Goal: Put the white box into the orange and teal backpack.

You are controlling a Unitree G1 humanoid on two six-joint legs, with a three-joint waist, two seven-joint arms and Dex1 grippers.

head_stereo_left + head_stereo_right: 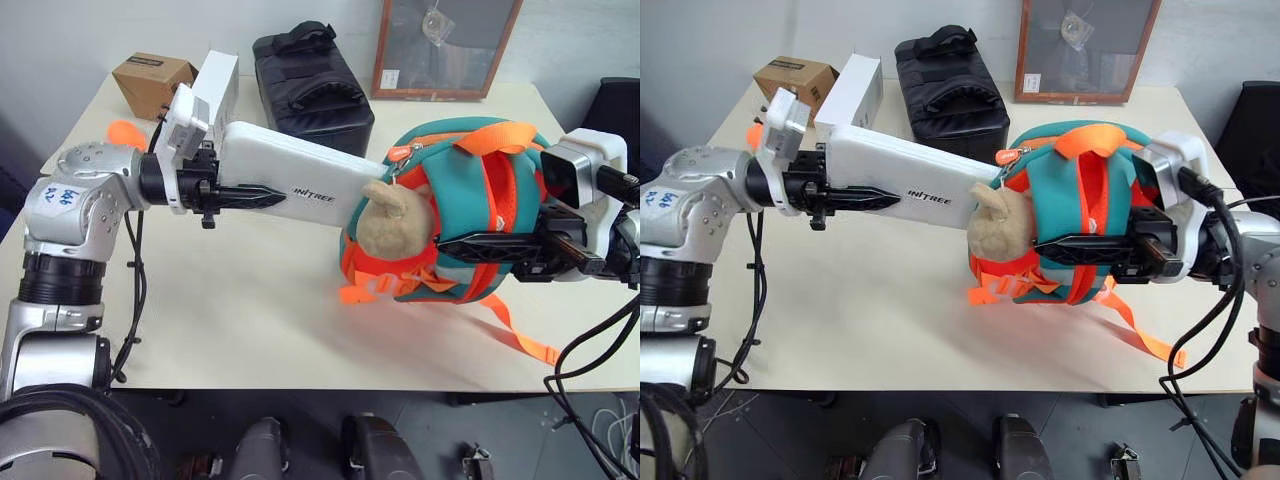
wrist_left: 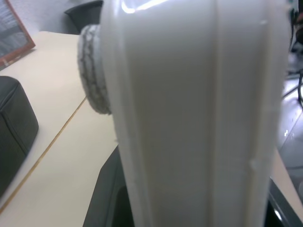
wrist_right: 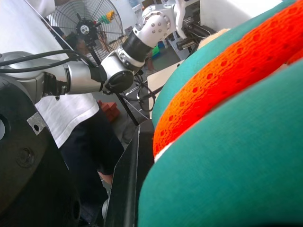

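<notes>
1. The left gripper (image 1: 245,197) holds the white box (image 1: 300,178) by its left end. One black finger lies along the near face of the box, and the fingers are closed on it.
2. The white box is up in the air, above the table (image 1: 250,320). It stretches from left to right, and its right end dips down a little.
3. The right end of the box touches the top left of the orange and teal backpack (image 1: 470,215), next to the tan plush toy (image 1: 398,215). I cannot tell if that end is inside the bag yet.
4. The right gripper (image 1: 1060,245) is closed on the near side of the backpack and holds it up on the right side of the table.
5. An orange strap (image 1: 525,335) hangs down from the bag onto the table.
6. Far back on the table sit a black bag (image 1: 312,85), a tall white carton (image 1: 222,80) and a brown cardboard box (image 1: 152,82).
7. A framed picture (image 1: 445,45) leans on the far wall.
8. In the right wrist view a person in a white shirt (image 3: 61,113) stands near a fan (image 3: 85,21).
</notes>
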